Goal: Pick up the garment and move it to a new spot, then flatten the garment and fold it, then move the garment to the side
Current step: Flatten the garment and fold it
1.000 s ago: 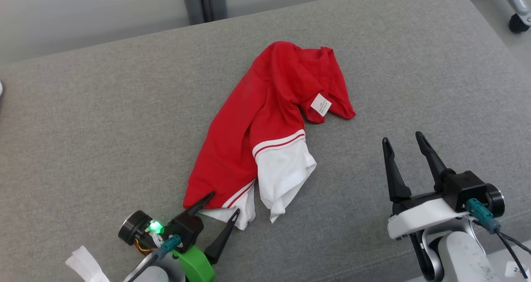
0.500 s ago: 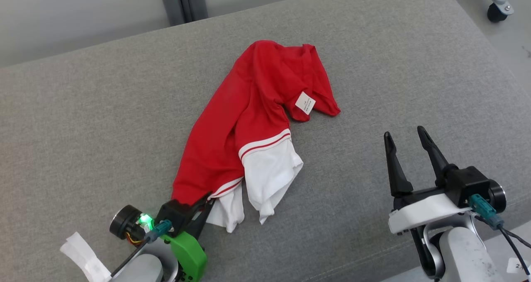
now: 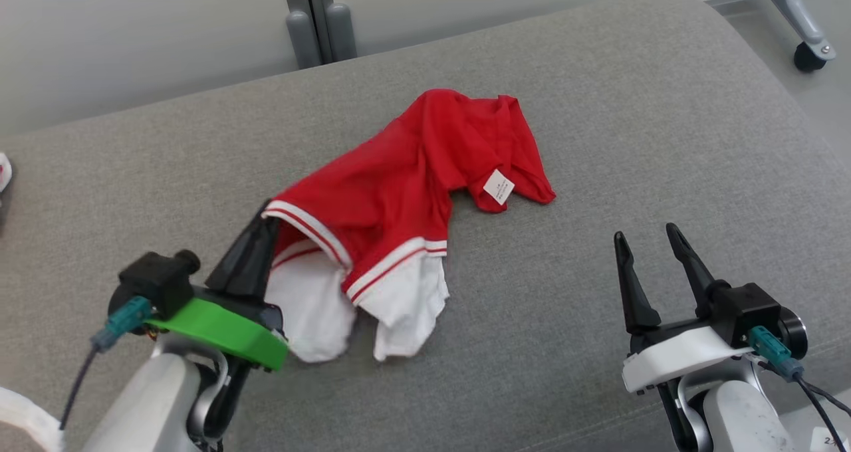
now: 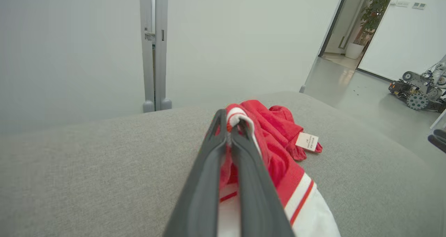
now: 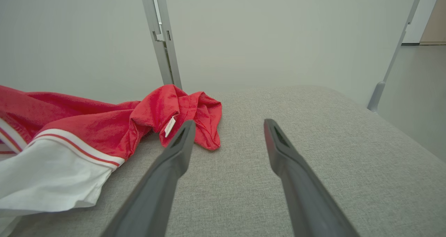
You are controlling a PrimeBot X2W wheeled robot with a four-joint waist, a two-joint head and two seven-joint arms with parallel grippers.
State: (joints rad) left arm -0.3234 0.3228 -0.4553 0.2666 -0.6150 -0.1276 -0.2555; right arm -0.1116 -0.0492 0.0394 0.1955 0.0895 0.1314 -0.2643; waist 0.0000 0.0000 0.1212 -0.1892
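Lifting the garment point(image 3: 412, 173) quickly by its striped hem, with left gripper point(image 3: 264, 211) jaws clamped on it and right gripper point(image 3: 645, 232) jaws apart, empty, until clear of the surface point(image 3: 598, 106).

The red-and-white garment point(image 3: 412, 173) sprawls across the middle of the grey cushion point(image 3: 665, 139), from near its far edge down to the near-left, where the left gripper point(image 3: 264, 213) pinches its striped hem. Bare fabric runs wide along the whole right side, around the open-jawed right gripper point(image 3: 645, 232), and across the far-left corner. A grey post point(image 3: 316, 20) stands just beyond the far edge, and a caster point(image 3: 808, 56) sits off the far-right corner.
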